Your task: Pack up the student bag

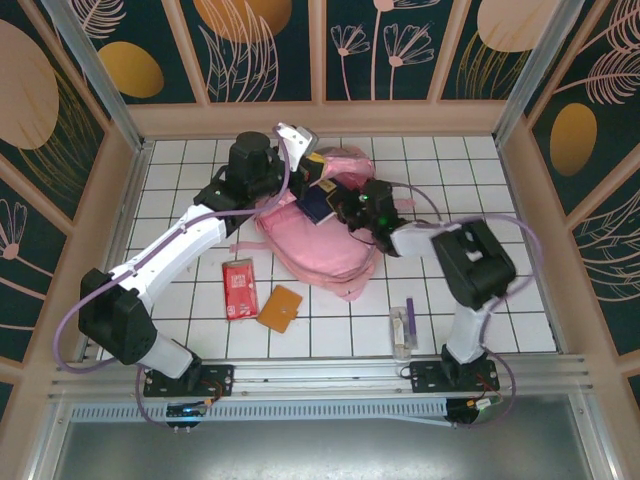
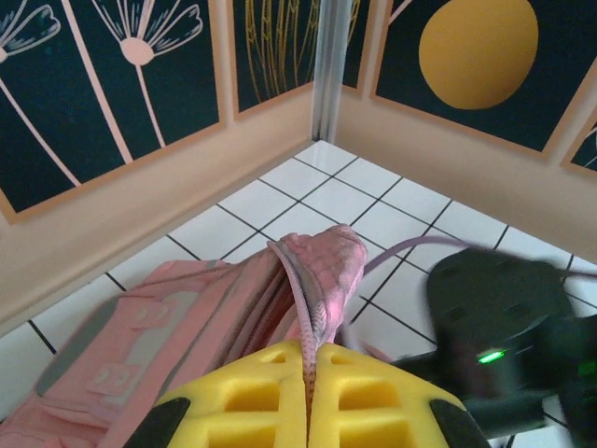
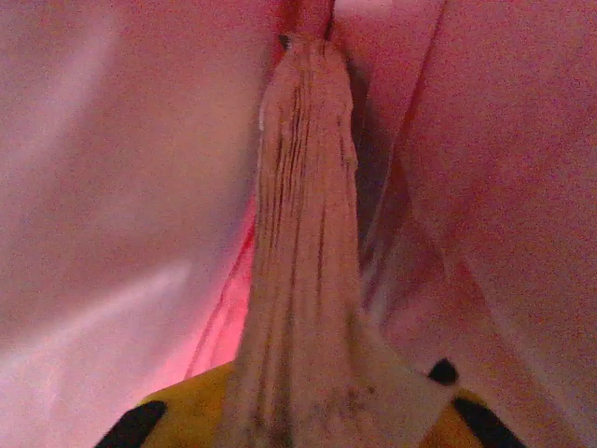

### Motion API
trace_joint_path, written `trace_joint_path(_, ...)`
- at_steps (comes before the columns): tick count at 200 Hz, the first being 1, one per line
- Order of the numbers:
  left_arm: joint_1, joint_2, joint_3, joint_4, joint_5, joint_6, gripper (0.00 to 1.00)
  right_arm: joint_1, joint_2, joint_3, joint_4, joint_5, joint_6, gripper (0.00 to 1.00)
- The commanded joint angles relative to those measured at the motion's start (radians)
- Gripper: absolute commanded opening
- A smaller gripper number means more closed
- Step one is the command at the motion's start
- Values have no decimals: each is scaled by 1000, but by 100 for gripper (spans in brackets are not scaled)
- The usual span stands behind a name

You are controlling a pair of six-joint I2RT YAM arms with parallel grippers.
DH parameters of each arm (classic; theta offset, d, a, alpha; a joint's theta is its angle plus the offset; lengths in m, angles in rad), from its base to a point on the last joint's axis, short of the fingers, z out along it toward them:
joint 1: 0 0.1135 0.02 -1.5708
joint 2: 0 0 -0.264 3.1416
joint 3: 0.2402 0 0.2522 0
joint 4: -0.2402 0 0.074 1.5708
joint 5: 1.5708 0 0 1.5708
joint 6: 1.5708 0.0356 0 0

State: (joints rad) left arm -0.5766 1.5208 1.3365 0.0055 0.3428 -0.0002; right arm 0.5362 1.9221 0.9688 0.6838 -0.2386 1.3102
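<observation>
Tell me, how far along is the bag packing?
Nothing visibly packed yet. In hand: the left gripper pinches the student bag open while the right gripper holds a book inside it. Left on the table: a red packet, orange card and pen-like item.

White-and-black left arm (image 1: 170,255) and right arm (image 1: 470,265), looped with lavender cables (image 1: 58,335); yellow fingers (image 2: 373,392) carry black corners, a green light (image 2: 487,357) glows on the right wrist

Matl: student bag (image 2: 187,317) in left gripper (image 2: 312,353) = soft matt pink cloth. Its fingers (image 2: 252,397): matt yellow plastic. Book (image 3: 303,233) betw. right gripper (image 3: 298,420) fingers (image 3: 191,420): rough paper pg edges.
</observation>
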Motion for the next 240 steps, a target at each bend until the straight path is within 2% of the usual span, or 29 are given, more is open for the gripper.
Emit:
trace_joint_path(1,-8,-6,25,179,77,-32,0,35,105,104,234,152,80,28)
trace_joint_path(29,-8,17,22,181,59,-48,0,17,130,79,252,132,92,40)
trace_joint_path(46,-7,36,24,183,48,-49,0,17,60,7,236,75,96,48)
trace_joint_path(56,-7,46,24,180,36,-35,0,-27,-14,-52,186,33,80,52)
trace_joint_path(82,-6,84,31,135,-25,21,0,-100,-229,-179,-139,-72,-29,66)
trace_joint_path(94,-5,103,29,113,-38,28,0,-139,-332,-253,-214,-116,-88,68)
trace_joint_path(112,-5,124,6,113,-5,19,0,-184,-479,-307,-394,-155,-208,71)
trace_joint_path(133,-5,147,-11,112,70,-14,0,-203,-619,-301,-644,-132,-396,71)
trace_joint_path(158,-5,144,-3,25,132,-47,40,-214,-737,-272,-854,-83,-564,69)
trace_joint_path(178,8,87,-15,-59,83,-103,50,-209,-779,-238,-959,-47,-701,67)
trace_joint_path(188,24,50,-34,-94,25,-157,62,-188,-781,-220,-976,-61,-768,66)
trace_joint_path(206,82,1,-77,-177,-164,-307,79,-118,-736,-182,-983,-52,-836,66)
trace_joint_path(221,158,1,-115,-268,-239,-413,82,-67,-650,-140,-969,-75,-853,66)
trace_joint_path(240,270,55,-159,-335,-206,-527,82,-7,-530,-83,-940,-56,-844,66)
